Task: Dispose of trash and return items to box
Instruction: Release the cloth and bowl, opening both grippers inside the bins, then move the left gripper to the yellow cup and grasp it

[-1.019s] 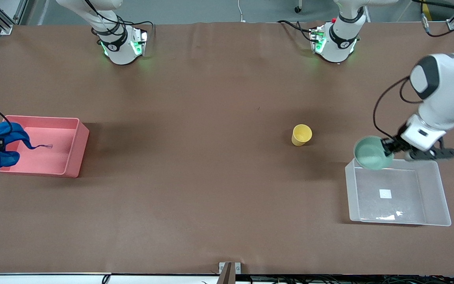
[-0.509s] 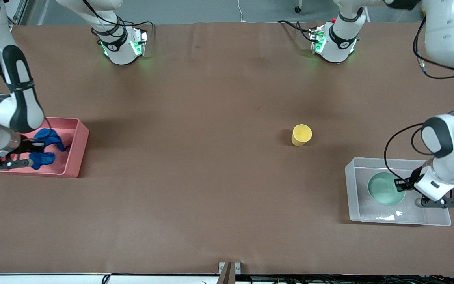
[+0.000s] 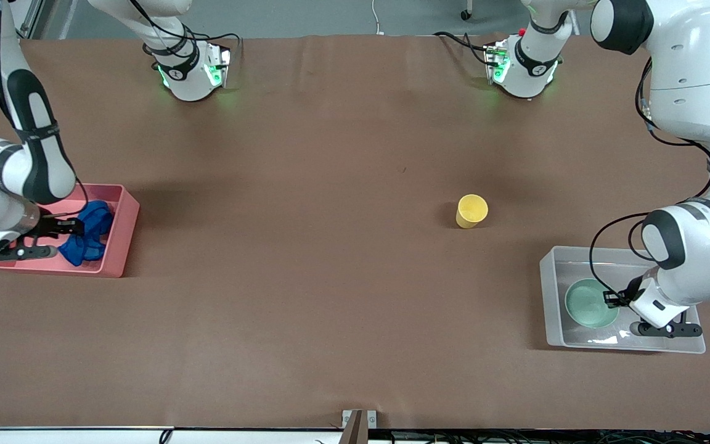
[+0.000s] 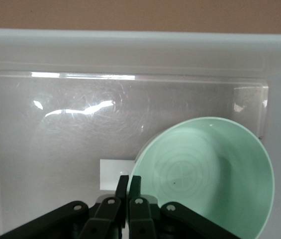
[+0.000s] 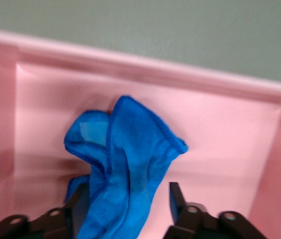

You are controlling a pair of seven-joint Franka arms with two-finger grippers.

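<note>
The left gripper [image 3: 612, 299], low inside the box [image 3: 675, 350], pinches the rim of the bowl [image 3: 590, 303], fingers pressed tight on its thin wall. The right gripper [image 3: 73, 227] sits in the pink tub [image 3: 122, 237], jaws spread around the cloth [image 3: 89, 239], which lies limp there. The cup [image 3: 471, 211] stands on the table, nearer the left arm's end; it looks light, stiff and slick, best pinched across its rim.

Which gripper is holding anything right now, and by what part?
Left gripper pinches the bowl by its rim, inside the box. Right gripper is open around the trash.
</note>
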